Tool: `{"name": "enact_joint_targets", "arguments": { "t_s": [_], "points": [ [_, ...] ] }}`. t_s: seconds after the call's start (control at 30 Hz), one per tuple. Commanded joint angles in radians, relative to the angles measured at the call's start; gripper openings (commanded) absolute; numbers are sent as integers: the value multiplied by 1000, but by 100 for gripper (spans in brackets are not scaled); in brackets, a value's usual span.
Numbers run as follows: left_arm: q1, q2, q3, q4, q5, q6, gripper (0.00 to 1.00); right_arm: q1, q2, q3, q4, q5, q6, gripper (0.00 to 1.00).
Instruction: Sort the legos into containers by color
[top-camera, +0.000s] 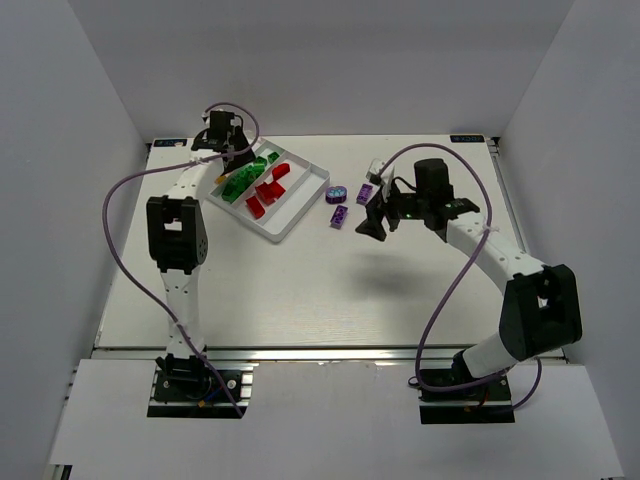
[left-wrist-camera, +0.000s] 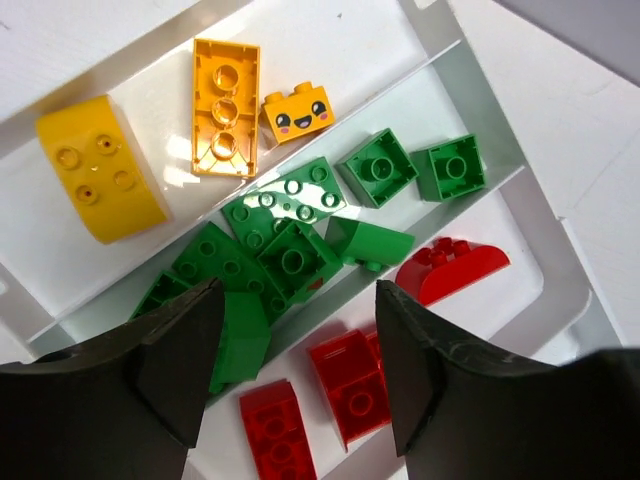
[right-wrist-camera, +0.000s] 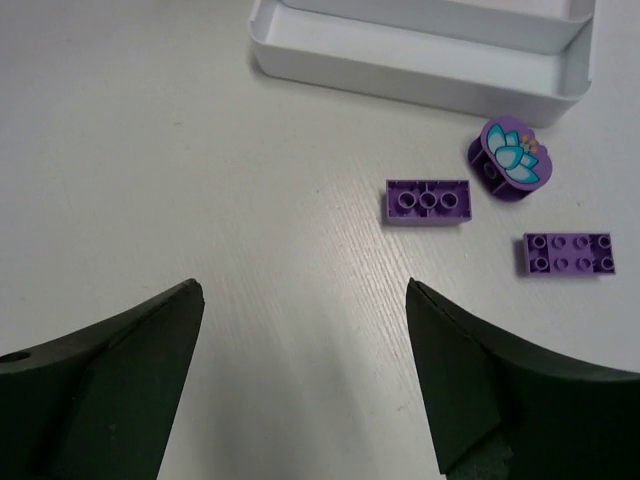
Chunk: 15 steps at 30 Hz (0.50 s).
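Note:
The white tray (top-camera: 287, 233) sits at the back left, its long containers side by side. In the left wrist view one container holds yellow-orange legos (left-wrist-camera: 226, 107), the one beside it green legos (left-wrist-camera: 290, 250), and the third red legos (left-wrist-camera: 352, 385). My left gripper (left-wrist-camera: 298, 286) hangs open over the green and red rows, holding nothing. Right of the tray, three purple legos lie on the table: a round one (right-wrist-camera: 508, 160) and two flat bricks (right-wrist-camera: 428, 200) (right-wrist-camera: 568, 253). My right gripper (right-wrist-camera: 302, 285) is open above bare table just short of them.
The tray's rightmost compartment (top-camera: 301, 192) shows nothing in it. White walls enclose the table on the left, back and right. The right arm (top-camera: 500, 262) arches in from the near right corner, and the left arm (top-camera: 178, 240) rises along the left side.

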Motion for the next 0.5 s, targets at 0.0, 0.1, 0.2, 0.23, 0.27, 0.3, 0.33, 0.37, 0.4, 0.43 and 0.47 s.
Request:
{"name": "enact_joint_targets", "arguments": {
  "t_s": [0.0,0.1,0.2,0.23,0.27,0.3,0.33,0.37,0.4,0.43,0.47],
  "points": [
    [7,-216,-88,37,7,41,72,-3,67,110,-83,45,36,89],
    [18,-406,-339,134,-17,23,80,-1,142,205,-163,96,83,89],
    [31,-611,-536,218,-65,-33,97,-3,218,300,-183,181,204,89],
    [36,-660,-652,234,-77,-48,98,-1,242,334,-197,209,238,89],
    [41,-752,-703,245,-89,-80,98,-3,294,371,-215,250,263,89],
    [42,-795,-749,245,-111,-91,98,-1,319,439,-249,281,331,89],
    [47,-834,-829,246,-109,-99,98,-1,346,473,-267,342,366,89],
    [48,-872,-866,243,-99,-105,98,0,394,504,-284,365,390,89],
    [50,-936,-895,237,-84,-108,98,2,411,550,-307,392,428,89],
    [50,-969,-948,216,-82,-117,98,3,444,573,-318,443,445,89],
    [50,-998,-973,202,-80,-123,98,6,462,595,-332,474,459,89]
  ]
}}
